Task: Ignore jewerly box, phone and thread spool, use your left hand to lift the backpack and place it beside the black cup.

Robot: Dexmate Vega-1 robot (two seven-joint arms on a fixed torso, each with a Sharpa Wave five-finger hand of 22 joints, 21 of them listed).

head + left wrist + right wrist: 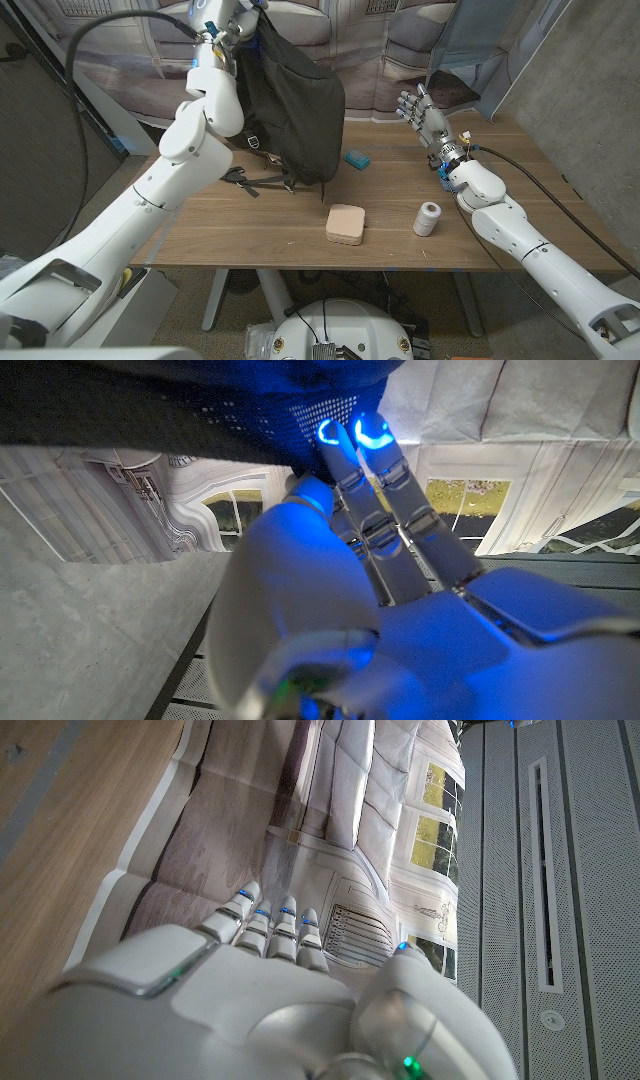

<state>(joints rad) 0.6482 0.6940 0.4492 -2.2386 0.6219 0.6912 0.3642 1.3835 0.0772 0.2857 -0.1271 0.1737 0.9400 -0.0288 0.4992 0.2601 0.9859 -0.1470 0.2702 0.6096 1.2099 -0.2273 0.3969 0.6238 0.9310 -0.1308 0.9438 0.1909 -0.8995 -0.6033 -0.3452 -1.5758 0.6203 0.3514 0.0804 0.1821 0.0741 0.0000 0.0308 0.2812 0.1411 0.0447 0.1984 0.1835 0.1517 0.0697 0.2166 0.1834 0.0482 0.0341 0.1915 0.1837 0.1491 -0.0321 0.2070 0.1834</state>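
From the head view, the left hand (222, 25) is up high near the back of the surface (250, 235). It holds the top of the black backpack (295, 110). The bag hangs down from the hand, and its bottom is at the wood or just above it; I cannot tell which. A strap (255, 182) lies on the wood next to it.

The left wrist view shows what the head view cannot: the fingers (375, 460) glow blue and press up against the dark cloth of the backpack (150, 410).

The right hand (425, 115) is held up on the other side with its fingers spread apart, holding nothing. The right wrist view shows the palm side of this hand (270, 1010) with fingers straight.

On the wood sit a small tan box (346, 224), a white spool (428, 218) and a little blue thing (358, 158).
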